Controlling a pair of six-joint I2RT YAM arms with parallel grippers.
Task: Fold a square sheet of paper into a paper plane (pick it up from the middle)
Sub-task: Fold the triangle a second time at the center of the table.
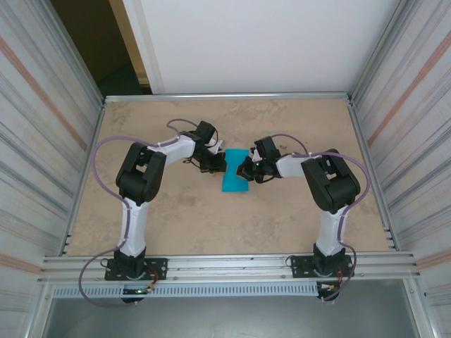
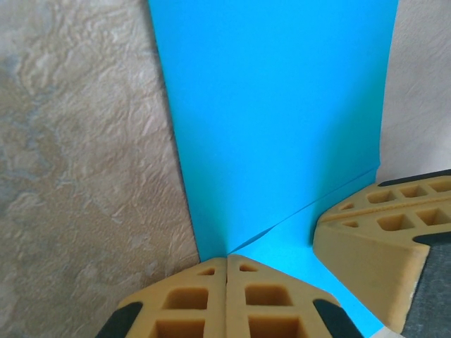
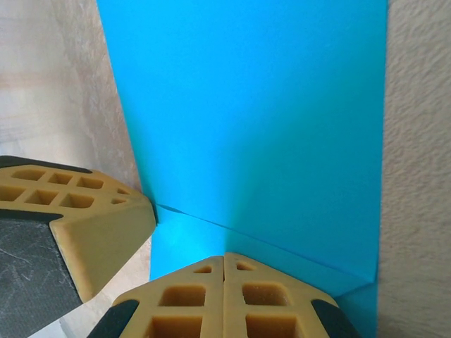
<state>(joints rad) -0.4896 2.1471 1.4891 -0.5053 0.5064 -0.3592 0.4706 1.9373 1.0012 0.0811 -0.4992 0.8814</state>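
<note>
Your left hand (image 2: 226,262) and right hand (image 3: 224,259), each with fingers pressed together, come in from opposite sides onto the folded square sheet of paper (image 1: 235,180), which lies mid-tabletop (image 1: 211,225) between them, its long axis running away from the bases, equally near both.
</note>
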